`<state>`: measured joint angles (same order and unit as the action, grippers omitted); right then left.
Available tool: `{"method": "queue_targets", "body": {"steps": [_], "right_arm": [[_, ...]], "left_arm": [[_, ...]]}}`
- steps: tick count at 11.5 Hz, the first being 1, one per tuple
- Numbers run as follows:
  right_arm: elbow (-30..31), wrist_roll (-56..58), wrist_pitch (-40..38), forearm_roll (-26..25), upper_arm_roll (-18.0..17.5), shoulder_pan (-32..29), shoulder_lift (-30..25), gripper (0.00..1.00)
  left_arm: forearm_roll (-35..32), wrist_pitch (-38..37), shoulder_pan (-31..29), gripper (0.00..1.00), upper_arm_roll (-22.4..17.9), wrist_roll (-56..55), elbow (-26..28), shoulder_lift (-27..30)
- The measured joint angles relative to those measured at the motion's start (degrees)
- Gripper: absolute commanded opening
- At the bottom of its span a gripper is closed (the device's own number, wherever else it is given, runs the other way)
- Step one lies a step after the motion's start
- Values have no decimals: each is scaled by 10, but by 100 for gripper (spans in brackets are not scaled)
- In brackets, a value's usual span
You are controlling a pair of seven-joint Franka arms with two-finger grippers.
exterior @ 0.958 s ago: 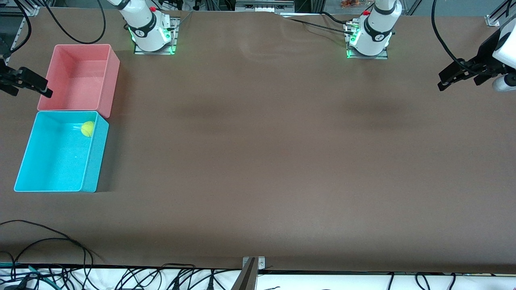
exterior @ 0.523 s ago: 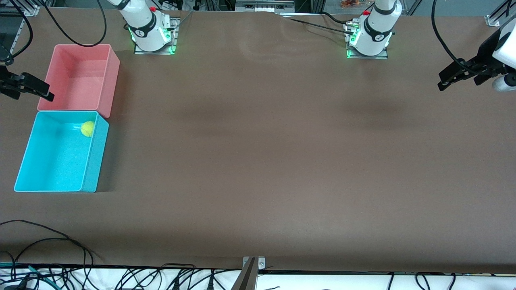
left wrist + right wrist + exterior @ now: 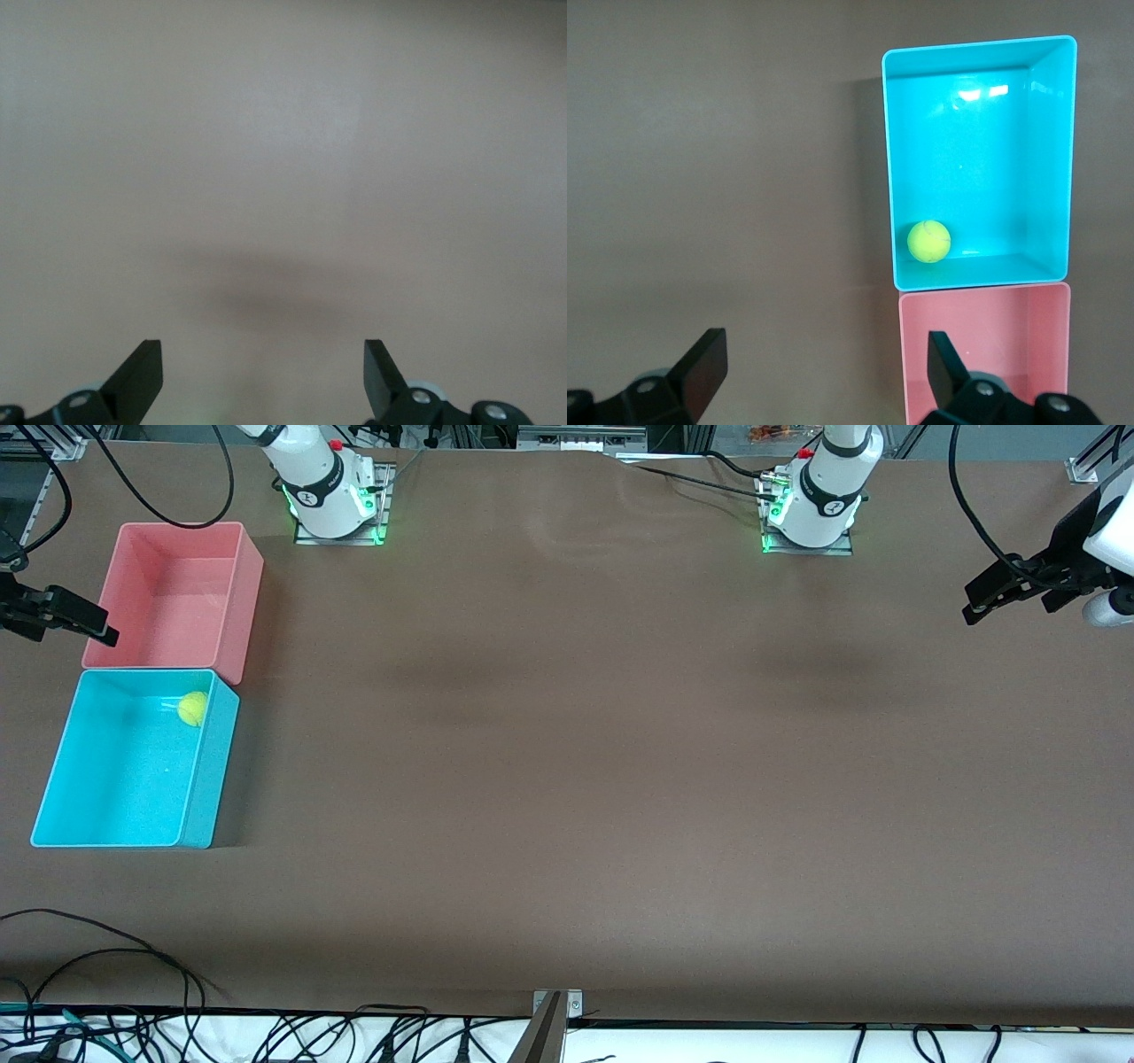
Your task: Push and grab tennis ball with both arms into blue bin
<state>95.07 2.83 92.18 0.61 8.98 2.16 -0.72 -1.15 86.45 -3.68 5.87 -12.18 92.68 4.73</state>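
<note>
Tennis ball [image 3: 192, 708] rests in blue bin [image 3: 62, 762] (corner touching the pink bin [image 3: 248, 611]). Right gripper [image 3: 75, 615] released beside pink bin — left gripper [image 3: 992, 598] released over bare desk [image 3: 576, 779].

Two white arms [image 3: 314, 478] with black joint bands are seen on green-lit square base plates [image 3: 340, 533]; red buttons, black cables and black finger pads [image 3: 142, 376] are visible.

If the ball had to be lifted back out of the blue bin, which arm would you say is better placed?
Probably the right: the right gripper hangs open beside the pink bin, next to the blue bin holding the ball. The left gripper waits open at the table's other end.
</note>
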Motion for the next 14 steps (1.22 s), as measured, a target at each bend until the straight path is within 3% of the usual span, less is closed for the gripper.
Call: {"method": "queue_targets", "body": {"steps": [14], "right_arm": [[-8,1,0,0,-2,0,1,100]], "left_arm": [[0,0,-4,100,-1,-1,-1,0]]}}
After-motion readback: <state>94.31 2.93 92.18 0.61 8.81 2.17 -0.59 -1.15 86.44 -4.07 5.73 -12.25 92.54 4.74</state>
